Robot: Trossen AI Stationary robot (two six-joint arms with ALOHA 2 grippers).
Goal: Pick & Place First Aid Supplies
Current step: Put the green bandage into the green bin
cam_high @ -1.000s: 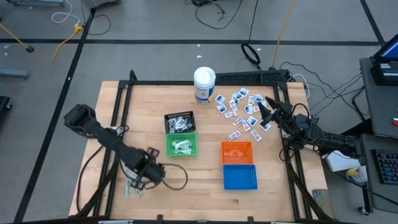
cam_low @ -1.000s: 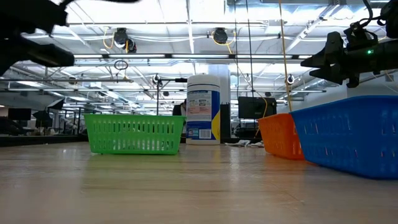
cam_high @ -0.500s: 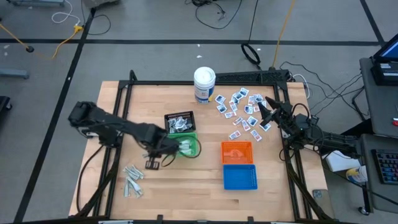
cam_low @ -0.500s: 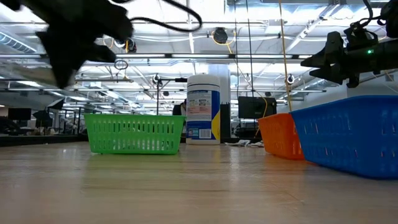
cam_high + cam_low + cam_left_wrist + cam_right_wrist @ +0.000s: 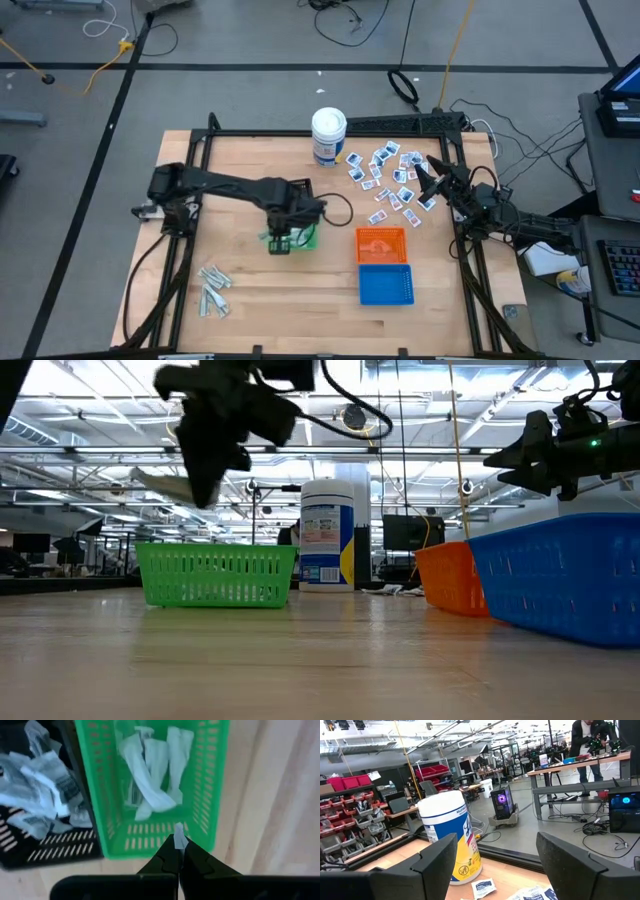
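Green basket (image 5: 308, 237) right under the left tool (image 5: 283, 240), close to the near wall. Tool tips pinched shut on 1 thin pale strip (image 5: 178, 840), poking out past the tips. More strips (image 5: 152, 780) lying inside that basket already.

To do this step well:
- Slide a little further over the middle of the basket, away from the wall.
- Go down low before letting go, to stop a light strip from drifting out.
- Stay clear of the black basket (image 5: 50, 850) just beside it, full of crumpled packets.
- Open the tips wide, then lift straight up.

Right tool (image 5: 425, 180) waiting by the far right of the table (image 5: 250, 310), tips spread wide, holding nothing. Just beside it, a heap of white square packets (image 5: 385, 180), near the white tub (image 5: 328, 135). A few spare strips (image 5: 213, 290) lying near the front left corner, well apart from the baskets.

Hard to make out:
- From above, most of the green basket hidden by the arm.
- From the low view, only a dark shape with a pale strip above the basket; no telling how much of the strip sits inside the pinch.
- Cannot count the strips in the basket, all piled together.
- Print on the square packets too small to read.
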